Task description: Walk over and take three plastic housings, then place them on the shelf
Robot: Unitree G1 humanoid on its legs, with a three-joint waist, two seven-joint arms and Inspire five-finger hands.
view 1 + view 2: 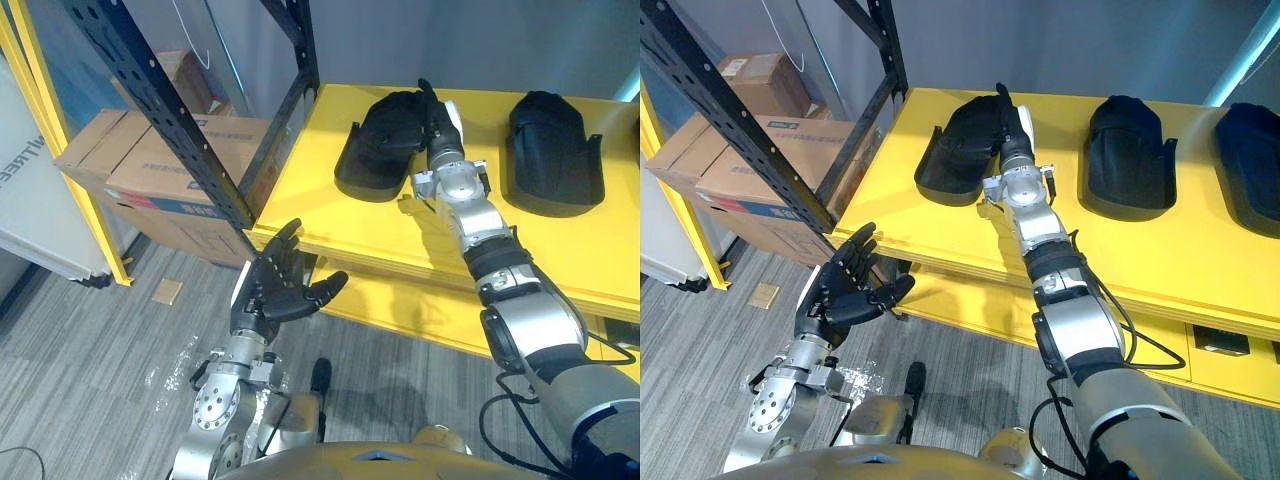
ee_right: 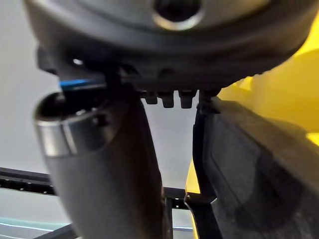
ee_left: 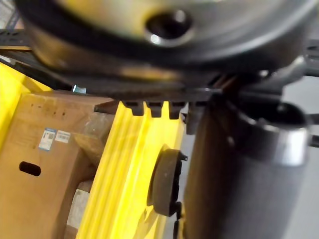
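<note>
From my remote seat I see three black plastic housings on the yellow shelf (image 1: 1140,262), standing in a row and well apart from one another: the left housing (image 1: 958,150), the middle housing (image 1: 1125,155) and the right housing (image 1: 1252,165) at the view's edge. The right robot hand (image 1: 1010,122) reaches over the shelf and lies against the left housing's right side. Its fingers are stretched out along the shell and, in its wrist view, its thumb (image 2: 99,164) stands apart from the housing's wall. The left robot hand (image 1: 275,287) hovers palm up below the shelf's front left corner, fingers spread, holding nothing. Left of the shelf, behind a black perforated rack post (image 1: 170,120), cardboard boxes (image 1: 150,170) sit stacked.
</note>
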